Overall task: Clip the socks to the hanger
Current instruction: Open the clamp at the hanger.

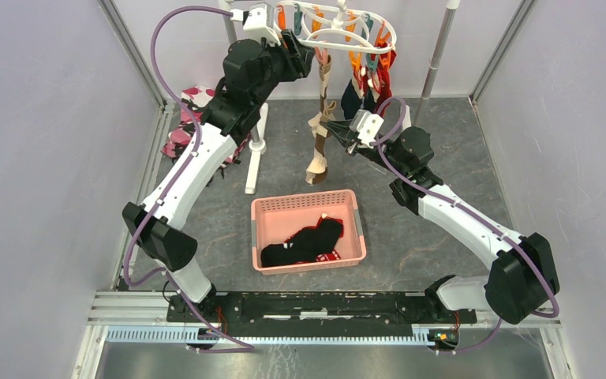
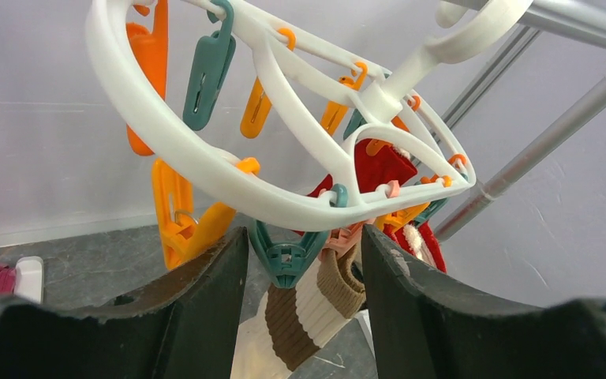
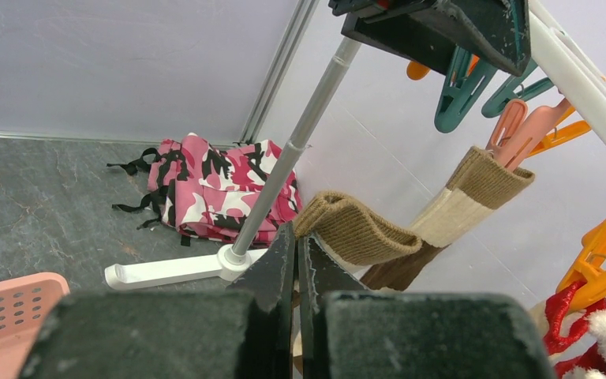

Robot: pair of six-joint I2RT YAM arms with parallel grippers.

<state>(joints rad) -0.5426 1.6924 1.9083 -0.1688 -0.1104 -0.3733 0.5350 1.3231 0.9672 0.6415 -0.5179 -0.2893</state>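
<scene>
1. Up top, the left gripper (image 2: 304, 272) stands well open; its dark, rough-edged fingers (image 2: 197, 308) straddle a teal clip (image 2: 286, 254) of smooth plastic without clearly squeezing it.
2. That clip dangles from the hanger (image 2: 205, 162), a glossy white oval ring with spokes and orange and teal clips, up on the rack at the back of the table.
3. Just beside it, a pink clip (image 3: 517, 130) bites the ribbed tan cuff of a striped sock (image 2: 304, 308) banded cream and brown.
4. The right gripper (image 3: 297, 260) is closed tight, pinching a second tan sock (image 3: 355, 229) by its folded, ribbed cuff.
5. Red socks (image 1: 379, 67) hang clipped on the hanger's right side.
6. Lower down, a pink perforated plastic basket (image 1: 308, 202) holds limp black socks (image 1: 308, 241) and a red-and-white one (image 1: 330, 256).
7. A soft pink camouflage backpack (image 3: 205, 181) lies behind the grey metal rack pole (image 3: 304, 134).
</scene>
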